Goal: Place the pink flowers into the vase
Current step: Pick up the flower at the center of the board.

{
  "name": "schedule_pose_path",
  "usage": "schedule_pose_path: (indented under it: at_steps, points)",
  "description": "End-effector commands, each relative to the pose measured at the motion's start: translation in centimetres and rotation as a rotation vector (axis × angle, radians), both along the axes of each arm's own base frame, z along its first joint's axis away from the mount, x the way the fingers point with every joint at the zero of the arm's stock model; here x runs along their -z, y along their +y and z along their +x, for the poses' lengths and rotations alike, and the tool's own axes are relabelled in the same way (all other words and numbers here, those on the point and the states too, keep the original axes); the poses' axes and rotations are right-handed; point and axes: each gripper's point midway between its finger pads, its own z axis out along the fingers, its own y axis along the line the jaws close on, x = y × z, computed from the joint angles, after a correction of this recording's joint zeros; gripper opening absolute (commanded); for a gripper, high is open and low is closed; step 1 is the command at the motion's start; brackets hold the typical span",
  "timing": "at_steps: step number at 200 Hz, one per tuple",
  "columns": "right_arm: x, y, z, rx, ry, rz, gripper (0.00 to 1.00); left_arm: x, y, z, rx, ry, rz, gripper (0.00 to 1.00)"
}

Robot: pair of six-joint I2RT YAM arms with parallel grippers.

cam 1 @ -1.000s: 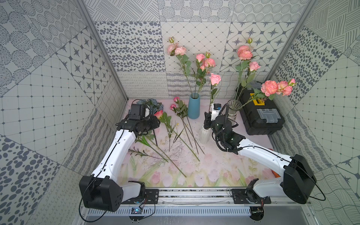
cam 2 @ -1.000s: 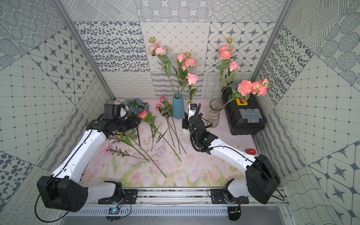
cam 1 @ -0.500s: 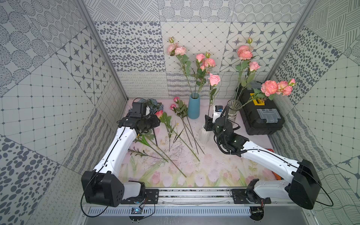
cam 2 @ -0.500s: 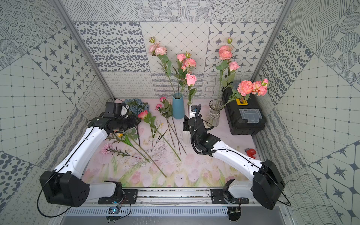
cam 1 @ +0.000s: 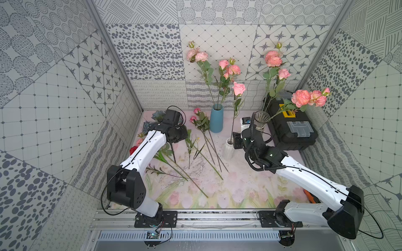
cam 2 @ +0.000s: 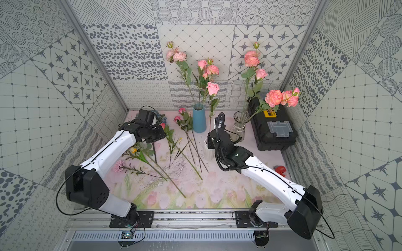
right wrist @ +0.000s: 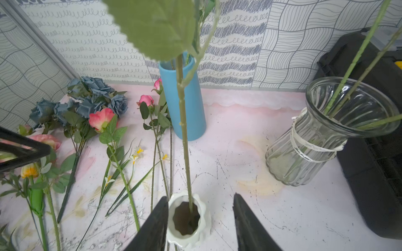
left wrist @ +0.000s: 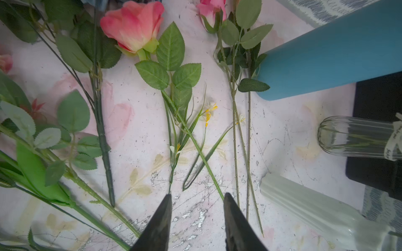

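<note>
**Pink flowers, standing:** One rose is set upright in the white ribbed vase, right of the bench's centre. Further pink stems are held in the blue vase at the rear edge. Others are held in the glass vase near the rear right corner, beside the black case.

**Pink flowers, loose:** A rose and a budded stem are laid flat on the bench's left half, near blue-grey flowers.

**Right gripper****:** Jaws are parted with nothing gripped. The white vase's mouth and the rose's stem are seen between the fingers, the stem untouched.

**Left gripper****:** Jaws are parted and empty above the bench. The loose rose's stem end appears just beside one fingertip but lies below it, untouched.
</note>
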Motion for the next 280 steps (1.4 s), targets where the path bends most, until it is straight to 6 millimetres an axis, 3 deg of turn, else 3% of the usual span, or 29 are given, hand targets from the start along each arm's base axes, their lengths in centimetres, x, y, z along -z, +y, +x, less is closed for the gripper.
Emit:
schedule_pose_path:
  at_steps: [1,54,80,172,280]
  points:
    - [-1.1,-0.1,-1.7,-0.068,0.029,-0.014,0.49,3.1,-1.4,-0.9,-0.100,0.103,0.038,0.39]
    - [-1.4,0.2,-2.7,-0.132,0.029,0.001,0.49,9.3,-3.4,-1.2,-0.243,0.231,-0.097,0.32]
    - [-1.3,0.9,-2.9,-0.161,0.038,0.027,0.48,11.1,-3.8,-1.0,-0.302,0.251,-0.112,0.31]
    - [-1.5,1.0,-3.5,-0.186,0.040,0.080,0.48,12.8,-5.9,2.2,-0.315,0.194,-0.204,0.31]
    - [-1.7,0.2,-3.7,-0.175,0.031,0.107,0.48,14.6,-4.5,3.0,-0.396,0.181,-0.140,0.23]
